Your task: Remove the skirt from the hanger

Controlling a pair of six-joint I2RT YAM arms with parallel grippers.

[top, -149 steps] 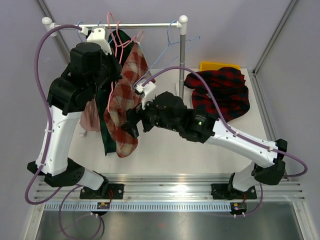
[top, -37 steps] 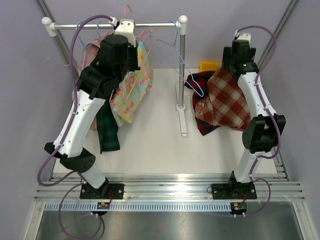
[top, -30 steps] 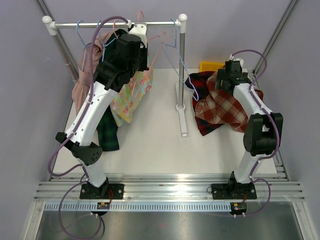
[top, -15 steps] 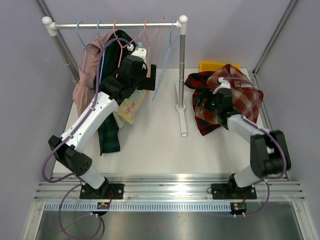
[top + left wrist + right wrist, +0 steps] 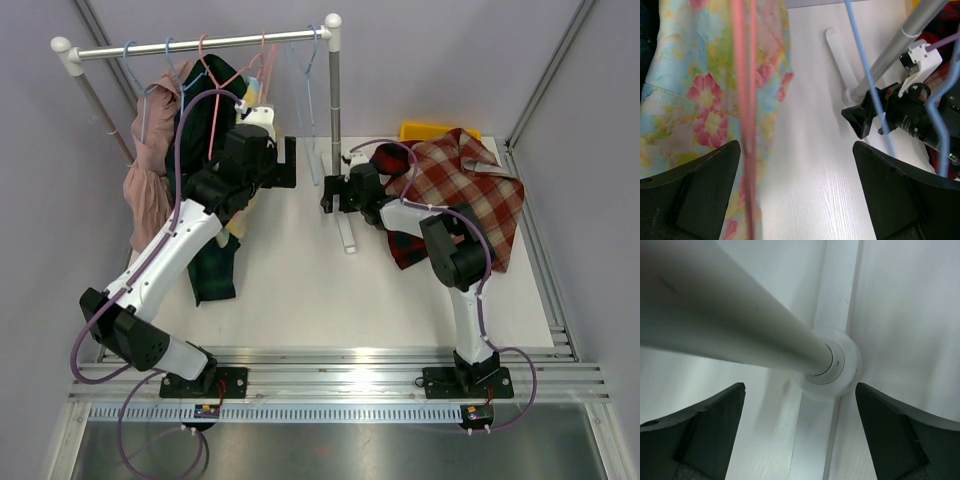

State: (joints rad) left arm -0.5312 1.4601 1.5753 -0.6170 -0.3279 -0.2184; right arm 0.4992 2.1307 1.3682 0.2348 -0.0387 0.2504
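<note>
1. While the left gripper point(image 5: 286, 163) hangs in the upper middle of the overhead frame, its fingers point(image 5: 695, 190) stand wide apart, holding nothing.
2. The floral skirt point(image 5: 690, 85) fills the left of the left wrist view, with a pink hanger point(image 5: 746, 125) across it.
3. The right gripper point(image 5: 800, 440), fingers spread, faces the rack pole point(image 5: 730, 325) at its foot.
4. Plaid cloth point(image 5: 465, 190) lies piled at right.

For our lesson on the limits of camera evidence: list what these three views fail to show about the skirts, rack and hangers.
Left wrist view: floral skirt runs off the top and left edges; whether it hangs on the pink hanger is out of frame.
Top view: yellow object lies mostly under the plaid garments; unidentifiable.
Right wrist view: rack post is blurred by closeness; no garment shows.
</note>
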